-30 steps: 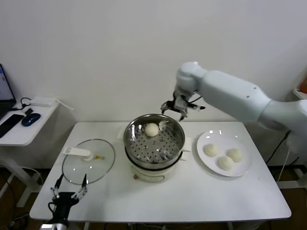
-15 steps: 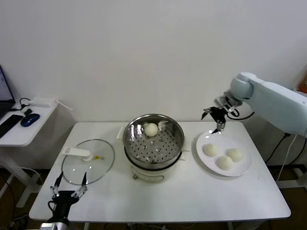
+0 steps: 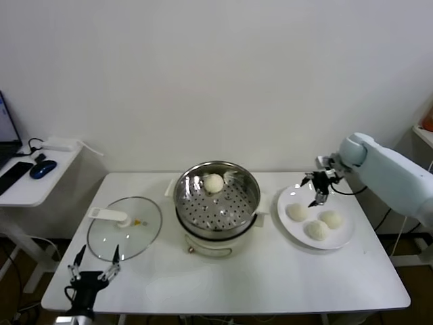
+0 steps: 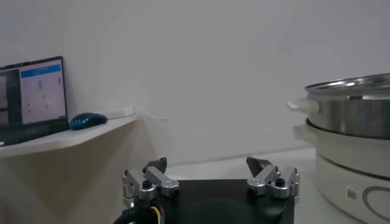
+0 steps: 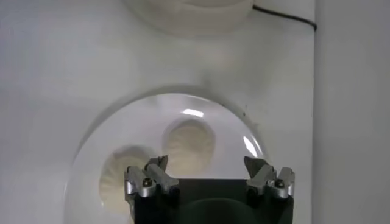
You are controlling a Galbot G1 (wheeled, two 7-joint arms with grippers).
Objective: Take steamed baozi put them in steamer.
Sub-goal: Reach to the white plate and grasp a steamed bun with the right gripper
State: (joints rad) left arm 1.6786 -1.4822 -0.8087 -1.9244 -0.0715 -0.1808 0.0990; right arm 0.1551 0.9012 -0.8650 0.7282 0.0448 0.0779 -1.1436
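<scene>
Baozi sit in two places: we see one (image 3: 214,183) inside the steamer (image 3: 217,203), toward its far rim, and three (image 3: 315,221) on the white plate (image 3: 292,230) to the right of the steamer. Our right hand (image 3: 318,191) hovers above the plate's far edge, fingers spread and empty. A glass lid (image 3: 125,227) lies on the table (image 3: 270,277) to the steamer's left. Our left hand (image 3: 95,274) waits raised in front of the lid, released, by the table's front edge.
</scene>
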